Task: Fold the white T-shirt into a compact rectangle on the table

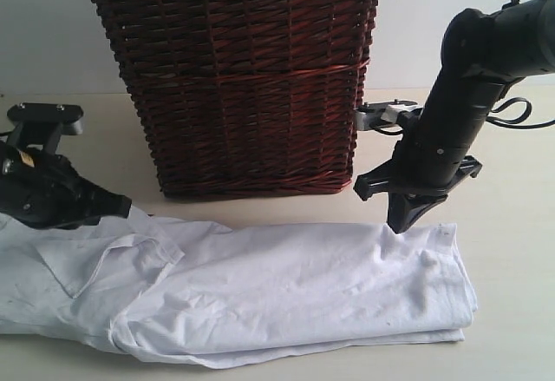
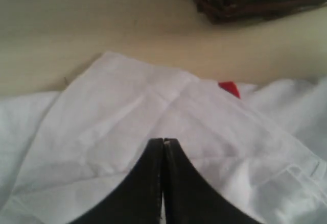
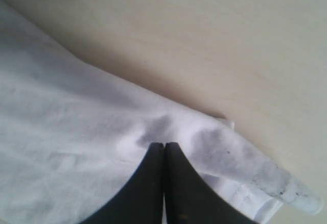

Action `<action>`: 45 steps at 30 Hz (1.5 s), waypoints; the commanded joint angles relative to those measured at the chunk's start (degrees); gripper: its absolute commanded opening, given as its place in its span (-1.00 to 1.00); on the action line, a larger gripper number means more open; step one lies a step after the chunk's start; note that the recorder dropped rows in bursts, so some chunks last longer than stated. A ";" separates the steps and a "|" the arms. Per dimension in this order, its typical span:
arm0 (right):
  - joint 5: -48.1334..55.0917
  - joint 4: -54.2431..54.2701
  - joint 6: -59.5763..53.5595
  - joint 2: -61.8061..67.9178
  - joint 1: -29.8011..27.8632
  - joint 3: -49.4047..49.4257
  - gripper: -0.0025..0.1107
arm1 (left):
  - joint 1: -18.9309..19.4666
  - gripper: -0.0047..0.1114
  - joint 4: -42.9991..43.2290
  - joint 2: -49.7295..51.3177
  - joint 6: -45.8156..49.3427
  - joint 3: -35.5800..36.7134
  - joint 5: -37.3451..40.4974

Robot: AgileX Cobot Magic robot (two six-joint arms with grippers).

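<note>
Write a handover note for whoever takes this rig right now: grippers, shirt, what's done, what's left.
Left gripper: shut, tips above the shirt; grip unclear.
Right gripper: shut at the shirt's other end, cloth puckered at its tips, likely pinched.
Shirt: on the table in front of the basket, a long wrinkled band.
Done: looks folded lengthwise, edges layered.
Left: fold it across into a compact rectangle.

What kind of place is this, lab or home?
Probably a lab bench staged for laundry folding: plain cream table, lace-lined wicker basket, white T-shirt laid out in front.
</note>
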 commanded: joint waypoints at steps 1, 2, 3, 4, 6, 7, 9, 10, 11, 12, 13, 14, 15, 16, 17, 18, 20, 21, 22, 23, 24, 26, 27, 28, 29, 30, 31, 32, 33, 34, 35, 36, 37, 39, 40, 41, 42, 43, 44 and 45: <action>0.12 -0.29 -0.48 -0.72 -0.15 0.31 -0.96 | 0.21 -0.56 0.07 0.09 1.89 -6.16 9.63; 0.12 -0.29 -0.48 -0.72 -0.15 0.31 -0.96 | 0.21 -0.41 -0.48 -0.19 2.74 -6.85 11.29; 0.12 -0.29 -0.48 -0.72 -0.15 0.31 -0.96 | 0.21 -0.22 -1.30 -0.57 4.13 -7.63 13.67; 0.12 -0.29 -0.48 -0.72 -0.15 0.31 -0.96 | 0.21 -0.05 -2.73 -0.79 6.18 -8.33 16.31; 0.12 -0.29 -0.48 -0.72 -0.15 0.31 -0.96 | 0.21 0.05 -6.94 -0.79 10.57 -9.01 22.77; 0.12 -0.29 -0.48 -0.72 -0.15 0.31 -0.96 | 0.21 0.02 -9.48 -0.79 12.71 -9.00 24.93; 0.12 -0.29 -0.48 -0.72 -0.15 0.31 -0.96 | 0.21 -0.10 -11.90 -0.79 13.86 -7.71 25.73; 0.03 -0.29 -0.48 -0.72 -0.15 0.31 -0.96 | 0.21 -0.16 -11.92 -0.79 13.96 -6.98 24.90; 0.03 -0.29 -0.48 -0.72 -0.15 0.31 -0.96 | 0.21 -0.21 -11.57 -0.68 13.96 -6.18 23.64; 0.03 -0.29 -0.48 -0.72 -0.15 0.31 -0.96 | 0.21 -0.23 -11.27 -0.68 13.96 -5.55 22.50; 0.03 -0.29 -0.48 -0.72 -0.15 0.31 -0.96 | 0.21 -0.22 -10.55 -0.41 13.96 -4.87 21.05; 0.03 -0.29 -0.48 -0.72 -0.15 0.31 -0.96 | 0.21 -0.20 -9.94 -0.07 14.45 -4.26 19.85; -0.09 -0.29 -0.48 -0.72 -0.15 0.31 -0.96 | 0.21 -0.18 -9.63 0.28 15.27 -3.83 18.71; -0.09 -0.29 -0.48 -0.72 -0.15 0.31 -0.96 | 0.21 -0.15 -9.63 0.79 16.12 -3.42 17.73; -0.21 -0.29 -0.48 -0.72 -0.15 0.31 -0.96 | 0.21 -0.12 -9.76 1.43 16.70 -3.13 17.30; -0.34 -0.29 -0.48 -0.72 -0.15 0.31 -0.96 | 0.21 -0.09 -10.03 1.97 16.99 -3.13 17.30; -0.46 -0.29 -0.48 -0.72 -0.15 0.31 -0.96 | 0.21 -0.08 -10.27 3.25 17.14 -3.13 16.85; -0.64 -0.29 -0.48 -0.72 -0.15 0.31 -0.96 | 0.21 -0.08 -10.27 3.69 17.14 -3.13 16.37; -0.64 -0.29 -0.48 -0.72 -0.15 0.31 -0.96 | 0.21 -0.09 -10.11 4.22 17.38 -3.13 15.72; -0.64 -0.29 -0.48 -0.72 -0.15 0.31 -0.96 | 0.21 -0.10 -9.73 4.71 17.53 -3.13 14.92; -0.70 -0.29 -0.48 -0.72 -0.15 0.31 -0.96 | 0.21 -0.12 -9.31 5.21 17.61 -3.13 14.28; -0.70 -0.29 -0.48 -0.72 -0.15 0.31 -0.96 | 0.21 -0.28 -8.37 5.77 17.61 -3.13 13.58; -0.70 -0.29 -0.48 -0.72 -0.15 0.31 -0.96 | 0.21 -0.37 -8.13 5.89 17.61 -3.13 13.58; -0.70 -0.29 -0.48 -0.72 -0.15 0.31 -0.96 | 0.21 -0.49 -7.88 5.89 17.61 -3.13 13.70; -0.70 -0.29 -0.48 -0.72 -0.15 0.31 -0.96 | 0.21 -0.62 -7.61 5.76 17.61 -3.13 13.97; -0.70 -0.29 -0.48 -0.72 -0.15 0.31 -0.96 | 0.21 -0.75 -7.42 5.64 17.65 -3.13 14.06; -0.70 -0.29 -0.48 -0.72 -0.15 0.31 -0.96 | 0.21 -0.86 -7.44 5.25 17.65 -3.13 14.18; -0.70 -0.29 -0.48 -0.72 -0.15 0.31 -0.96 | 0.21 -0.92 -7.44 4.98 17.65 -3.13 14.18; -0.70 -0.29 -0.48 -0.72 -0.15 0.31 -0.96 | 0.21 -0.91 -7.28 4.53 17.65 -3.13 14.06; -0.70 -0.29 -0.48 -0.72 -0.15 0.31 -0.96 | 0.21 -0.89 -6.95 4.10 17.65 -3.13 14.06; -0.70 -0.29 -0.48 -0.72 -0.15 0.31 -0.96 | 0.21 -0.86 -6.50 3.71 17.75 -3.35 14.06; -0.83 -0.29 -0.48 -0.72 -0.15 0.31 -0.96 | 0.21 -0.83 -5.65 3.45 17.75 -3.73 14.51; -1.08 -0.29 -0.48 -0.72 -0.15 0.31 -0.96 | 0.21 -0.80 -5.15 3.22 17.75 -4.28 15.16; -1.19 -0.29 -0.48 -0.72 -0.15 0.31 -0.96 | 0.21 -0.76 -3.27 2.68 18.12 -5.64 15.85; -1.19 -0.29 -0.48 -0.72 -0.15 0.31 -0.96 | 0.21 -0.75 -1.88 2.42 18.12 -6.37 15.97; -1.32 -0.29 -0.48 -0.72 -0.15 0.31 -0.96 | 0.21 -0.75 -0.06 2.30 18.28 -7.21 16.11; -1.32 -0.29 -0.48 -0.72 -0.15 0.31 -0.96 | 0.21 -0.75 1.72 2.30 19.00 -8.22 16.61; -1.32 -0.29 -0.48 -0.72 -0.15 0.31 -0.96 | 0.21 -0.75 2.74 2.30 21.23 -8.98 16.81; -1.32 -0.29 -0.48 -0.72 -0.15 0.31 -0.96 | 0.21 -0.75 3.41 2.30 24.47 -9.79 16.92; -1.32 -0.29 -0.48 -0.72 -0.15 0.31 -0.96 | 0.21 -0.75 3.41 2.30 28.10 -10.40 16.35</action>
